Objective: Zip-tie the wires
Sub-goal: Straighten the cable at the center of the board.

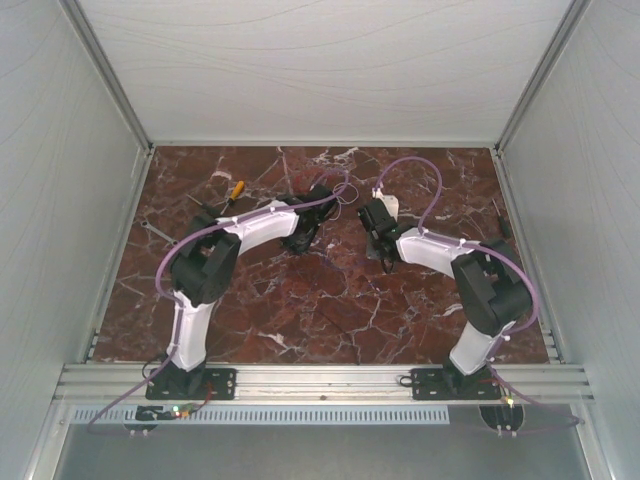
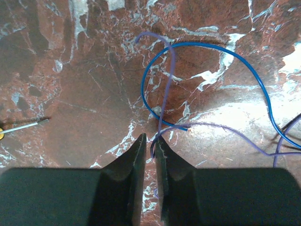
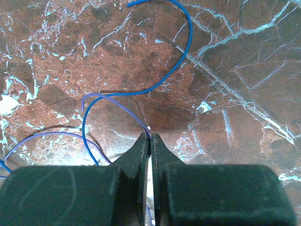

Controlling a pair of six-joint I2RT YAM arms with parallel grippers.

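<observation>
The red marble counter (image 1: 330, 310) carries the wires (image 2: 160, 118), thin blue and purple loops lying near its centre. The left gripper (image 2: 150, 141) is slightly open around a purple strand. The right gripper (image 3: 150, 139) pinches another purple strand at its tips.

The wires (image 1: 343, 192) are a loose tangle of very thin strands lying on the worktop (image 1: 300, 320), around its centre. 1 blue strand (image 2: 211, 45) sweeps in a wide open loop, flat on the surface. 1 purple strand (image 2: 172, 66) crosses it and runs down between the tips of the left claw (image 2: 149, 140). Another purple length curves into the pinched tips of the right claw (image 3: 150, 138).
</observation>
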